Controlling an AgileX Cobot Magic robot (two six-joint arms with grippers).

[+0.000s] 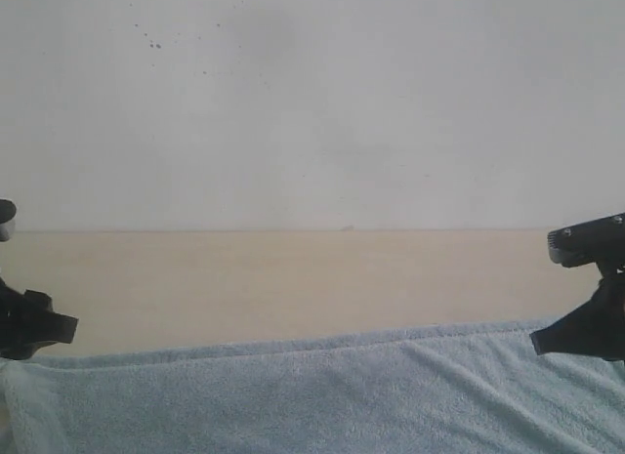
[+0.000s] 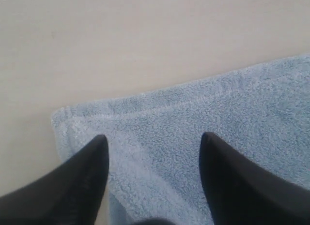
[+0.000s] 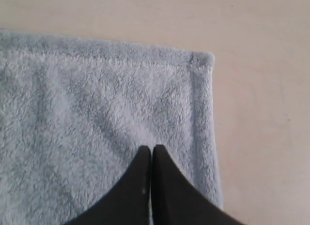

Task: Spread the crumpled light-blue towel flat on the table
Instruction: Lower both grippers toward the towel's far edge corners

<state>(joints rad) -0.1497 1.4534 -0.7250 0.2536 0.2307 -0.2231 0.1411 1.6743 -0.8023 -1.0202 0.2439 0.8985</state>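
The light-blue towel (image 1: 312,395) lies stretched across the near part of the beige table (image 1: 293,278), its far hem running almost straight from side to side, with a few soft folds. My left gripper (image 1: 59,327) hovers over the towel's far left corner (image 2: 72,118). In the left wrist view the left gripper (image 2: 155,136) is open, with only flat cloth showing between its fingers. My right gripper (image 1: 547,342) is over the far right corner. In the right wrist view the right gripper (image 3: 151,147) is shut, tips together above the towel (image 3: 97,113), and nothing is pinched between them.
Bare tabletop (image 2: 97,41) stretches beyond the towel's far hem up to a white wall (image 1: 312,103). More bare table (image 3: 261,113) shows past the towel's right edge.
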